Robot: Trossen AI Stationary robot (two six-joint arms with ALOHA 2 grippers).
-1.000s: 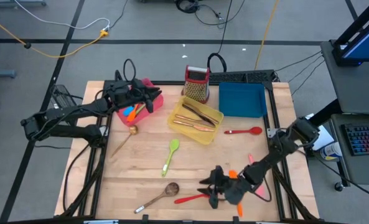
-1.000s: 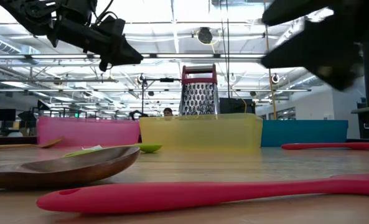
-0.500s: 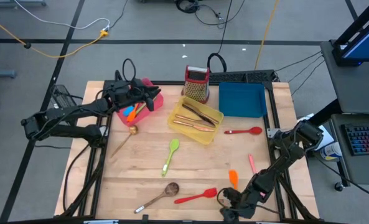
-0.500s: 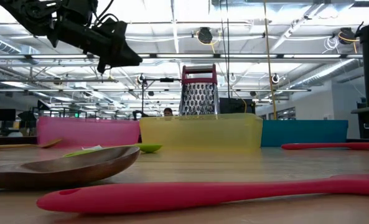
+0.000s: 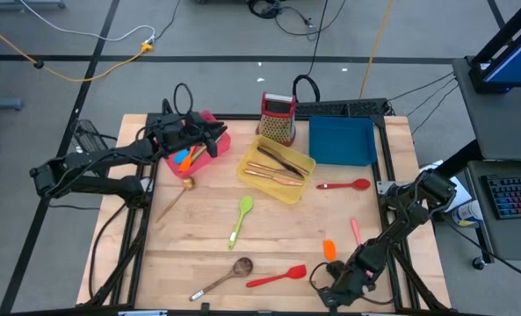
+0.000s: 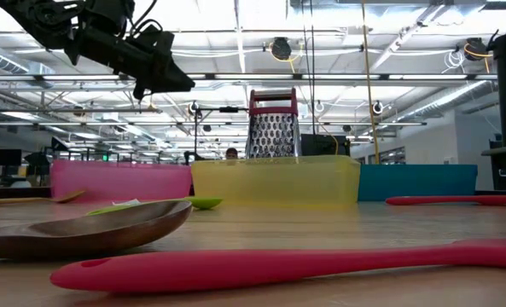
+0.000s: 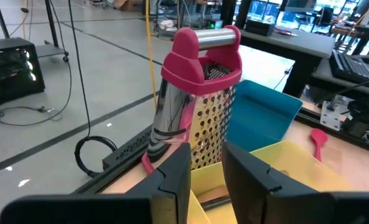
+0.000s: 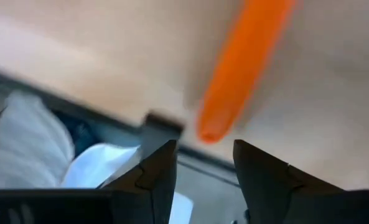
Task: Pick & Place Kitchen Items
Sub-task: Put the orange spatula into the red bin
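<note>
My left gripper point(image 5: 218, 139) hovers open and empty over the pink tray point(image 5: 179, 164), which holds orange and blue utensils; it also shows in the low view point(image 6: 163, 77) and in its wrist view point(image 7: 207, 171). My right gripper point(image 5: 329, 291) is low at the table's near edge, open and empty point(image 8: 203, 165), beside the orange utensil point(image 5: 329, 249), whose handle end shows in the right wrist view point(image 8: 234, 81). On the table lie a red spatula point(image 5: 278, 277), a wooden spoon point(image 5: 227, 276), a green spoon point(image 5: 241, 218), a red spoon point(image 5: 343, 186), a pink utensil point(image 5: 355, 230) and a copper spoon point(image 5: 174, 197).
A yellow tray point(image 5: 300, 189) with copper cutlery and a black knife stands mid-table, a blue tray point(image 5: 341, 140) at the far right, and a red-topped grater point(image 5: 278, 117) between them at the far edge. Cables run along the far edge.
My right gripper has drawn back from over the red spatula toward the table's near edge and has dropped out of the low view. The orange utensil's head now lies uncovered on the table.
</note>
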